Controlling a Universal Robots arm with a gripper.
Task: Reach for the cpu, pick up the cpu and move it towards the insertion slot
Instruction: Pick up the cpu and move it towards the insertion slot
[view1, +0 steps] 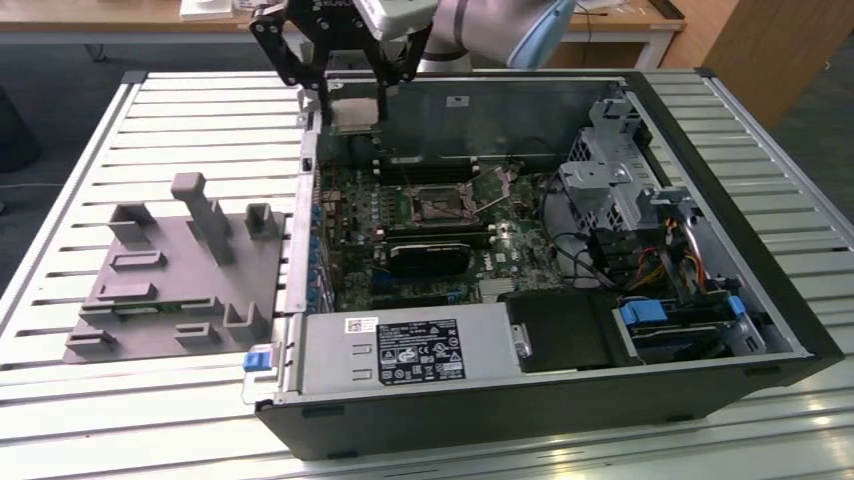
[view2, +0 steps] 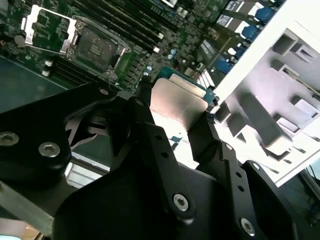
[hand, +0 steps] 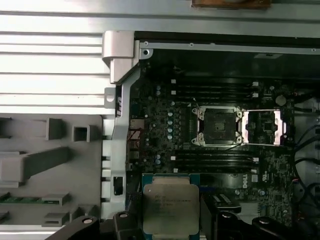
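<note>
Gripper (view2: 175, 120) pinched the cpu (hand: 170, 207) by two opposite edges, held above the case's rear wall. In the first wrist view the insertion slot (hand: 218, 126) lay toward one o'clock; carrying it level, edges squared, seemed wisest.

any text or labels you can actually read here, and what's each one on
None can be read.
cpu held in the gripper: rows of print on its lid, too blurred.
Power supply sticker: print and symbols, too small.
White tag beside it: too small.

A slatted metal table (view1: 107, 400) bears a grey fixture (view1: 174, 290) and computer case (view1: 561, 400).
</note>
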